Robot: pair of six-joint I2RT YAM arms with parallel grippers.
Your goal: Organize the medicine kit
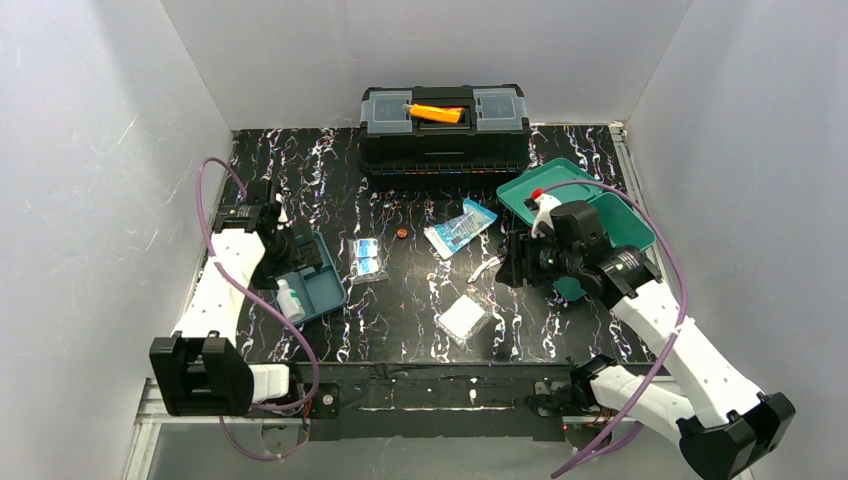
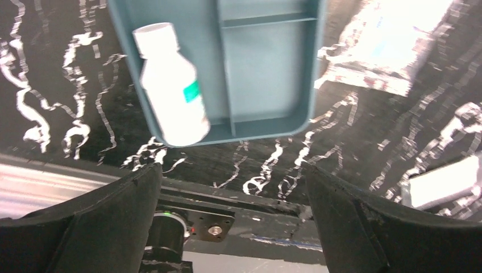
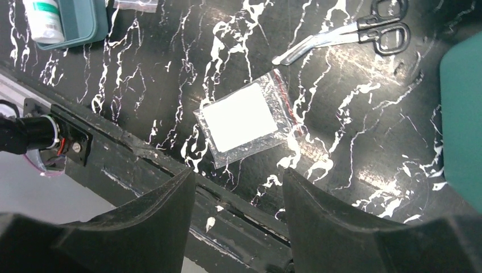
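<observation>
**Bottle in the tray, both jaws empty**

The left gripper (image 2: 233, 182) is hovering, jaws spread wide and empty, over the divided tray (image 2: 267, 68). The tray is sitting on the tabletop (image 1: 420, 330), well front-left of the black toolbox (image 1: 444, 125). A white bottle (image 2: 173, 85) is lying in it, so that item looks sorted. The medicine kit (image 1: 565, 185) is standing open, just front-right of the toolbox. The right gripper (image 3: 239, 182), jaws parted and holding nothing, is facing a gauze packet (image 3: 244, 119) and scissors (image 3: 352, 34), probably its next picks.

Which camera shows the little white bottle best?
Left wrist view: the white bottle lies large in the tray, cap and green label clear. The top view shows it tiny; the right wrist view crops it.
</observation>
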